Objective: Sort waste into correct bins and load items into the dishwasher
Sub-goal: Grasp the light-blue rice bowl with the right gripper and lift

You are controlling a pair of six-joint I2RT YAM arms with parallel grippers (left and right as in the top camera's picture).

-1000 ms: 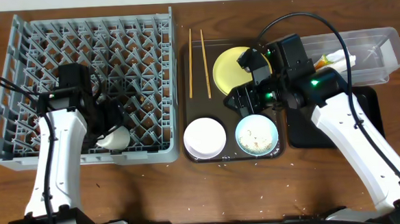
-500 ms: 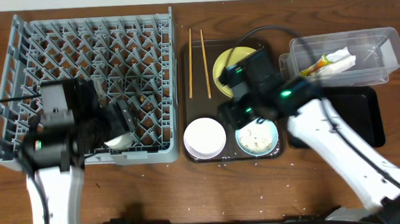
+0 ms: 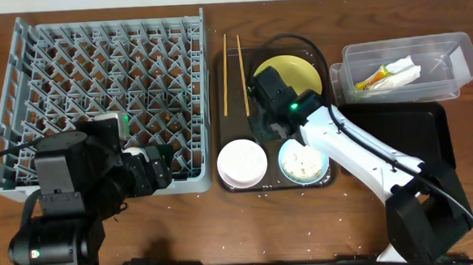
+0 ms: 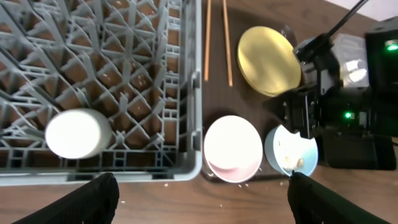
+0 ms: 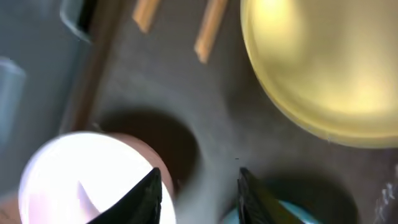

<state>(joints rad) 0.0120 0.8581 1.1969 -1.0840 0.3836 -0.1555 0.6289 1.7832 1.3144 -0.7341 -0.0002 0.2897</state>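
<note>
The grey dish rack (image 3: 104,74) fills the left; the small white cup (image 4: 78,132) lies in its front row, hidden by my arm in the overhead view. My left gripper (image 4: 202,194) is open and empty, above the rack's front edge (image 3: 153,169). My right gripper (image 3: 270,129) is open and empty, low over the brown tray between the white bowl (image 3: 242,162) and the light blue bowl (image 3: 305,163), which holds rice. In the right wrist view its fingers (image 5: 199,199) straddle bare tray. The yellow plate (image 3: 292,73) and the chopsticks (image 3: 233,64) lie behind.
The brown tray (image 3: 219,109) holds the dishes. The clear tub (image 3: 443,53) at the back right holds the white wrapper and the sachet (image 3: 392,74). The black tray (image 3: 419,135) lies in front of it. Loose grains dot the table's front edge (image 4: 168,185).
My left arm has risen, away from the cup, which stays in the rack. My right arm has come down lower over the brown tray.
</note>
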